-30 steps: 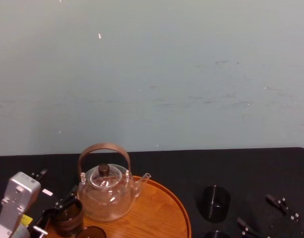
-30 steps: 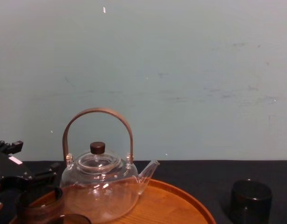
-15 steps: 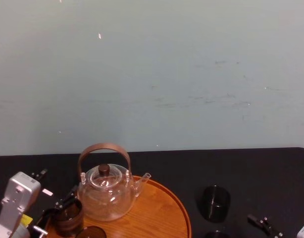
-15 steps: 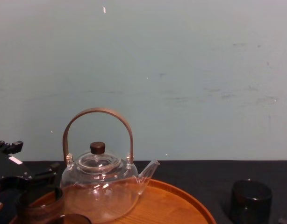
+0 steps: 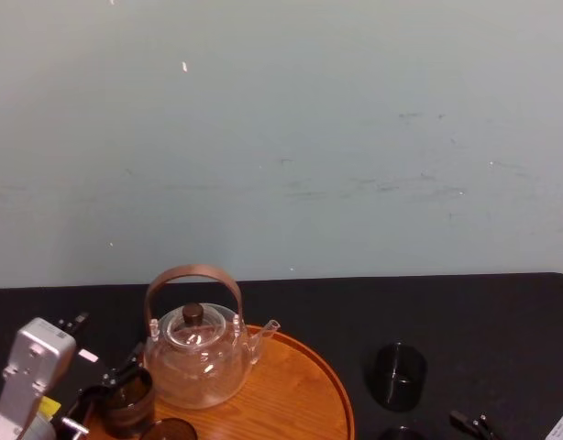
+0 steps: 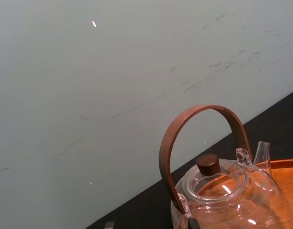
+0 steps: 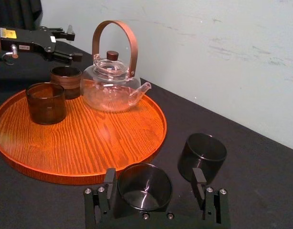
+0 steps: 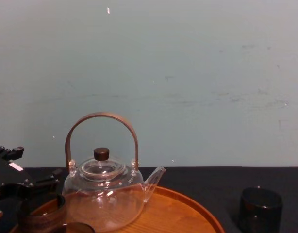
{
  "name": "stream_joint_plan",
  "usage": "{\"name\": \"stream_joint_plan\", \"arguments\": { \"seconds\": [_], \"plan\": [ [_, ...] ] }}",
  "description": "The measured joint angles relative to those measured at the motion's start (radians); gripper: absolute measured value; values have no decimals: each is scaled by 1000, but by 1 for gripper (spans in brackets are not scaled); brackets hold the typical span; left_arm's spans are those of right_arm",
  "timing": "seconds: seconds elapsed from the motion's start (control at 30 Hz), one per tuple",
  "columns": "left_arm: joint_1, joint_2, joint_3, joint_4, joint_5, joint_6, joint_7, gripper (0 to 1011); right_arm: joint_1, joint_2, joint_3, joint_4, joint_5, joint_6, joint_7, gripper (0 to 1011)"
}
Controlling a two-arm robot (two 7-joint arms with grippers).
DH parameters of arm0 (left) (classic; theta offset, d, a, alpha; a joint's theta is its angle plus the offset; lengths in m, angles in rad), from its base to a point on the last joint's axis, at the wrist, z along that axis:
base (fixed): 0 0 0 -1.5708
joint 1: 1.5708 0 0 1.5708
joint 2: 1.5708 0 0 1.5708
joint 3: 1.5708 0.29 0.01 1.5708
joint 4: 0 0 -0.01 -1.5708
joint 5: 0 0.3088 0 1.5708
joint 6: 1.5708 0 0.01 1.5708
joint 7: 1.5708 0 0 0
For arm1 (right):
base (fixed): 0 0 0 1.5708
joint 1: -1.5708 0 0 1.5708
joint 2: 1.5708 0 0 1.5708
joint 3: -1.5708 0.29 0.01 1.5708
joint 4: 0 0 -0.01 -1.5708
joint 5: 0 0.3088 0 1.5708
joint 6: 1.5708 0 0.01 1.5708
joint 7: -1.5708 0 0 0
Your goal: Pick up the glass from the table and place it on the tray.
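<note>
Two dark smoky glasses stand on the black table right of the tray. The nearer glass sits between the fingers of my right gripper, which is open and low over the table; its tips show at the bottom right of the head view. The farther glass stands free. The round orange wooden tray holds the teapot and two brown glasses. My left gripper hovers open at the tray's left rim, just behind the brown glass.
A clear glass teapot with an arched wooden handle stands at the back of the tray. A pale wall rises right behind the table. Bare black tabletop stretches to the right of the glasses.
My right gripper has moved down and left in the head view, toward the nearer glass. The left arm, the tray and the glasses have not moved.
</note>
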Motion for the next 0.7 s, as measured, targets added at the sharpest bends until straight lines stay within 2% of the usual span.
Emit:
{"name": "stream_joint_plan", "arguments": {
  "seconds": [0.27, 0.7],
  "plan": [
    [0, 0, 0, 0, 0, 0, 0, 1001, -5, -19, 17, 13, 10, 17, 24, 1003],
    [0, 0, 0, 0, 0, 0, 0, 1001, -1, -45, 23, 41, 11, 34, 76, 1003]
  ]
}}
